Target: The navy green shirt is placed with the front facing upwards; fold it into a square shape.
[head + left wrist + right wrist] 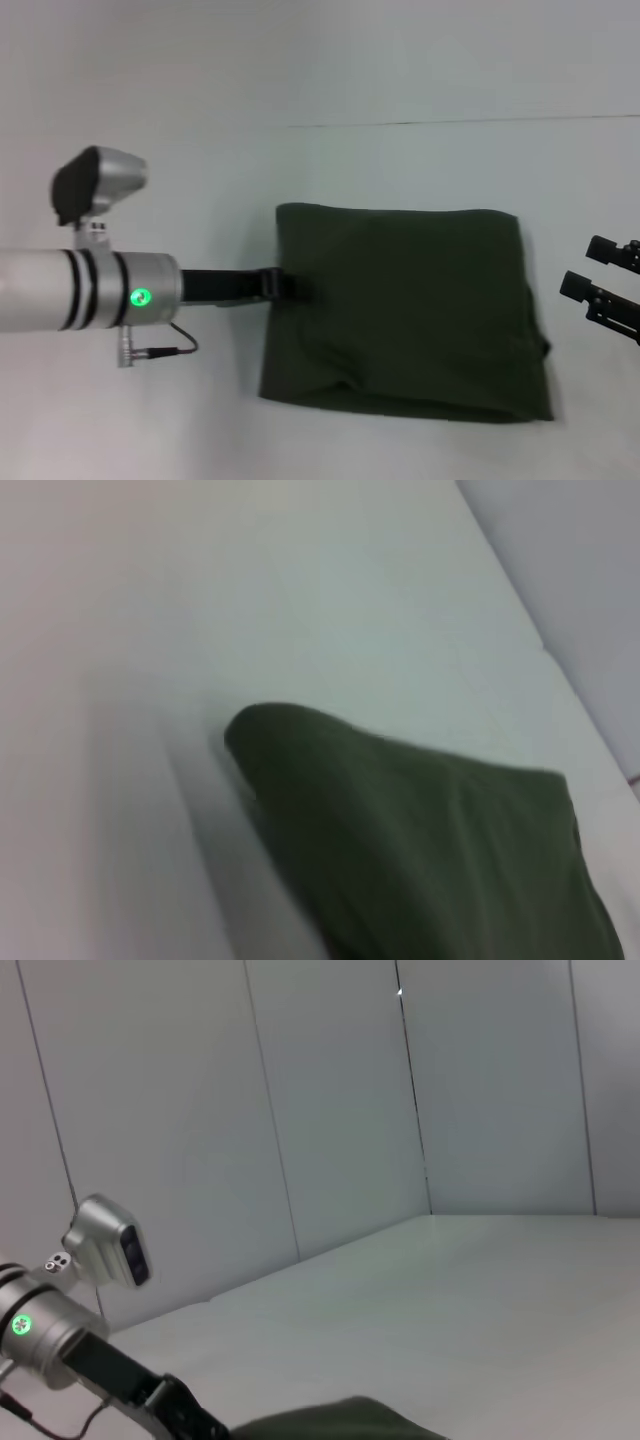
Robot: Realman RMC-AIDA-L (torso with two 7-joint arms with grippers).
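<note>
The navy green shirt (410, 315) lies folded into a rough rectangle on the white table, plain side up, with no lettering or collar showing. My left gripper (292, 286) reaches in from the left and is moving at the middle of the shirt's left edge. The left wrist view shows one rounded corner of the shirt (430, 850) close up. My right gripper (580, 266) hovers just off the shirt's right edge, open, with nothing between its fingers. In the right wrist view the left gripper (190, 1415) and a sliver of the shirt (350, 1418) appear at the bottom.
The white table (400, 60) stretches all round the shirt, with a seam line across the back. Pale wall panels (330, 1110) stand behind the table. The left arm's silver wrist and its camera (95, 185) hang over the table's left side.
</note>
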